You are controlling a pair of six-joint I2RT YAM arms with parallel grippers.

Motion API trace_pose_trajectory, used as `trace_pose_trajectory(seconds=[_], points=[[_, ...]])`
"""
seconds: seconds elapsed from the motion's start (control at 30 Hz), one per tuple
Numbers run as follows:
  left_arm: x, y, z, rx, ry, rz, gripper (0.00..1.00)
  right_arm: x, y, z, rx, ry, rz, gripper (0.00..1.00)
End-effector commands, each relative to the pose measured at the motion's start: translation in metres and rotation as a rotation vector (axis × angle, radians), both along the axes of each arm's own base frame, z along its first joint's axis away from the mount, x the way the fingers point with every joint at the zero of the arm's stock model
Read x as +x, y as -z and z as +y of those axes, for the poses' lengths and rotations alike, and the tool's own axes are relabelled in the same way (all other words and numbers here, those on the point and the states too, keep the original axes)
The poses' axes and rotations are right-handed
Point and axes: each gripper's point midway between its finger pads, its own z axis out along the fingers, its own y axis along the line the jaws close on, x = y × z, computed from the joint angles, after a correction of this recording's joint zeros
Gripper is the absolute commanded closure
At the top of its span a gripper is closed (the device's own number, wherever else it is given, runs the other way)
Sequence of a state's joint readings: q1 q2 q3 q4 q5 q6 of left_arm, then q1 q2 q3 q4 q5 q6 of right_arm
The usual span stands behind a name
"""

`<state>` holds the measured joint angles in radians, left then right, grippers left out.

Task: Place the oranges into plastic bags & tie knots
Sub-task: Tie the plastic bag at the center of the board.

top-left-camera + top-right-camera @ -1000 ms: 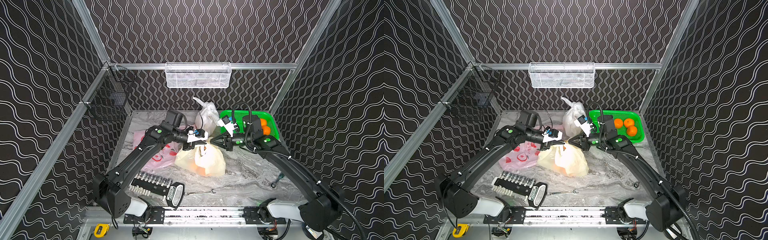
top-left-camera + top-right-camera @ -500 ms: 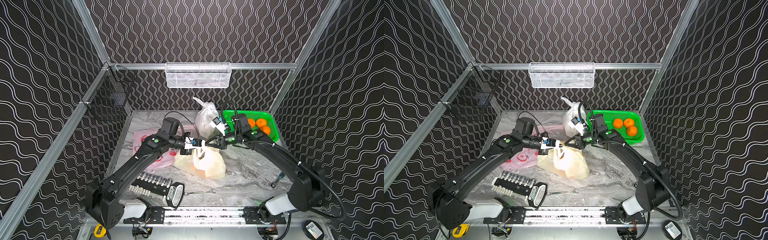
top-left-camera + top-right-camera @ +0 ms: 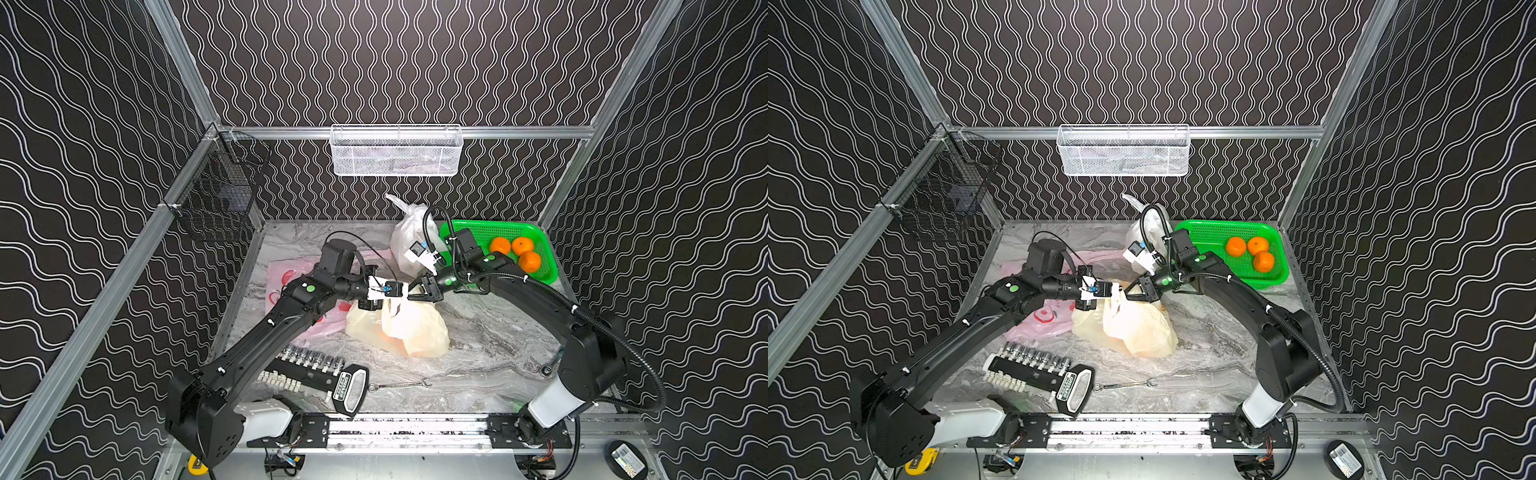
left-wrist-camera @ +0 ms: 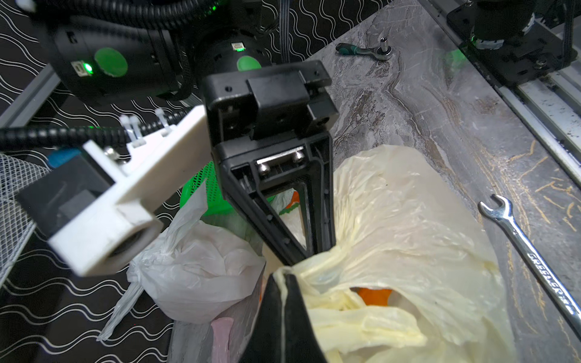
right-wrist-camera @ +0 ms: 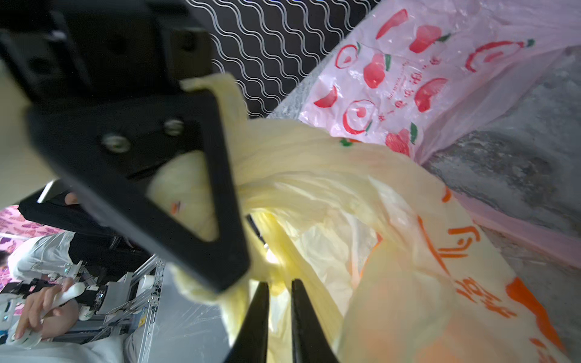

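In both top views the yellowish bag (image 3: 415, 332) lies mid-table with oranges showing dimly through it; one orange (image 4: 374, 294) shows through its mouth. My left gripper (image 4: 284, 276) is shut on one bunched handle above the bag. My right gripper (image 5: 279, 286) meets it tip to tip (image 3: 410, 296), its fingers nearly together with yellow handle plastic between them. The white bag (image 3: 405, 245) stands behind, its top knotted (image 4: 138, 273). The pink bag (image 3: 291, 286) lies flat under my left arm. Three oranges (image 3: 522, 245) sit in the green basket (image 3: 498, 226).
A socket set (image 3: 307, 365), a wrench (image 3: 399, 385) and a ratchet (image 3: 548, 368) lie near the front edge. A white mesh basket (image 3: 395, 151) hangs on the back wall and a black wire one (image 3: 220, 203) on the left wall.
My right gripper has swung left and down until it meets the left gripper over the yellow bag. The left gripper has kept its hold on the handle and shifted slightly.
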<state>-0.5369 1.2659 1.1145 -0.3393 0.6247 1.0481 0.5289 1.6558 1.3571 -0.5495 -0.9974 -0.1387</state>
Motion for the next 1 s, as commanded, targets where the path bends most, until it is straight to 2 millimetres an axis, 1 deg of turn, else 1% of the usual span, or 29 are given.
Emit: trace_pose_trajectory(seconds=[0.0,0.07,0.23,0.33,0.47,0.53,0.6,0.67,0.77,0.8,0.87,0.93,0.97], points=[[0.004,-0.011,0.0,-0.022,-0.004,-0.065,1.0,0.013,0.012,-0.003,-0.07,0.043,-0.038,0.83],[0.002,-0.01,0.0,-0.019,0.0,-0.06,1.0,0.02,0.012,-0.002,-0.078,0.066,-0.043,0.83],[0.001,-0.008,0.004,-0.039,-0.036,-0.046,1.0,0.018,-0.011,0.003,-0.011,0.04,-0.068,0.82],[-0.009,0.001,0.007,-0.009,-0.01,0.004,1.0,0.01,-0.011,-0.002,-0.034,0.014,-0.07,0.82],[-0.021,0.007,0.007,0.011,0.039,0.067,1.0,0.001,-0.003,-0.013,-0.089,0.018,-0.09,0.81],[-0.024,0.006,0.007,0.001,0.055,0.08,1.0,0.0,-0.003,-0.017,-0.109,0.028,-0.113,0.73],[-0.024,0.006,0.006,-0.003,0.059,0.082,1.0,0.0,-0.011,-0.018,-0.104,0.03,-0.14,0.6],[-0.024,0.007,0.006,0.002,0.059,0.082,1.0,0.002,-0.017,-0.018,-0.1,0.04,-0.163,0.5],[-0.023,0.008,0.007,0.01,0.057,0.082,1.0,0.003,-0.029,-0.022,-0.099,0.061,-0.214,0.39],[-0.023,0.008,0.007,0.012,0.056,0.082,1.0,0.002,-0.034,-0.024,-0.091,0.07,-0.243,0.31],[-0.024,0.009,0.009,0.015,0.058,0.089,1.0,-0.001,-0.043,-0.028,-0.067,0.091,-0.298,0.19],[-0.024,0.009,0.011,0.011,0.062,0.1,1.0,-0.008,-0.047,-0.026,-0.034,0.117,-0.358,0.11],[-0.024,0.009,0.012,0.008,0.066,0.104,1.0,-0.011,-0.046,-0.025,-0.023,0.135,-0.394,0.1]])
